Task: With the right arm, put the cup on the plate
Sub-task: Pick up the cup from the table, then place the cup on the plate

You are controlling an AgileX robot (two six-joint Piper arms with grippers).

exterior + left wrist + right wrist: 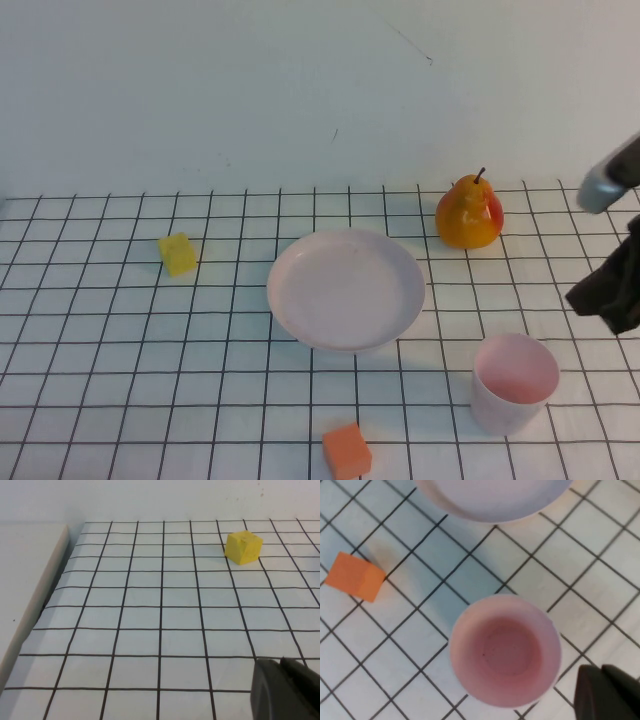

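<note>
The cup (514, 382), upright at the plate's (345, 290) four o'clock, looks light, stiff, slippery, so pinch its rim; right tool (610, 295) hovers at its two o'clock, left tool (285, 690) parked, grips untellable.

The right arm (612, 250) is black, with a silver-grey cylindrical part toward two o'clock above a bulky, matte dark mass. A blunt black piece of the right gripper (607, 692) shows in its wrist view. The left gripper (282, 690) shows likewise as a dark, smooth-edged block with a ridge.
</note>
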